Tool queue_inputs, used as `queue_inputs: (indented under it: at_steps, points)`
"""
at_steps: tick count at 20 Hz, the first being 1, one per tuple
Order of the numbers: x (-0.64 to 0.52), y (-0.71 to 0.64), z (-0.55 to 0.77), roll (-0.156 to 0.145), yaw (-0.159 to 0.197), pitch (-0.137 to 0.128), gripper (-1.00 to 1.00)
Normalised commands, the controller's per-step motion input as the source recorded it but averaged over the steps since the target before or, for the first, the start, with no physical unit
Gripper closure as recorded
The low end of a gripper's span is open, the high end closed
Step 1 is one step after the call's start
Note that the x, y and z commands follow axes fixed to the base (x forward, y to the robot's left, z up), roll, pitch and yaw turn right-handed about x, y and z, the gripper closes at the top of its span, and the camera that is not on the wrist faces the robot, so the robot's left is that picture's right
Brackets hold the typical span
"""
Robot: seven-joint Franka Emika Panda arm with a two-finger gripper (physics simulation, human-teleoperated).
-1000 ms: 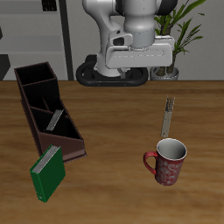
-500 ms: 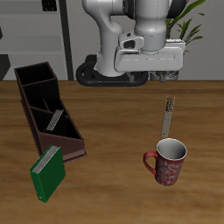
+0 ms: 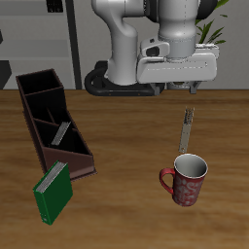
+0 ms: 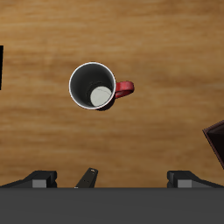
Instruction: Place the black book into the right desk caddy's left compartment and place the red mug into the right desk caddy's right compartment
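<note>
The black book stands upright on the table, thin edge toward the camera, just behind the red mug. The red mug stands upright near the table's front with its handle toward the caddy. My gripper is open and empty, high above the book. In the wrist view the mug shows from above with its pale inside, and the book's top lies between my fingers. The right desk caddy lies across the table from the mug, a thin pale thing showing in one of its compartments.
A larger green book stands upright in front of the caddy's near end. The robot base and a potted plant stand at the table's back. A corner of the caddy shows in the wrist view.
My gripper has moved sideways away from the caddy, from over the table's back middle to above the black book. Book, mug and caddy have not moved.
</note>
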Motion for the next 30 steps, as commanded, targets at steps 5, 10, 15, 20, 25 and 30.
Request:
queue_inputs:
  at_steps: [5,10,15,20,25,30]
  points:
    - [0.21,0.06,0.05,-0.018,-0.032,-0.007,-1.00]
    - [0.25,0.04,-0.10,-0.015,-0.018,0.005,-1.00]
    - [0.17,0.17,-0.19,-0.006,0.015,0.010,-1.00]
    - [0.14,0.32,-0.23,0.006,0.003,0.021,-1.00]
    - [0.10,0.22,-0.09,0.006,0.031,-0.013,-1.00]
    - [0.11,0.20,-0.16,0.006,0.058,0.008,-1.00]
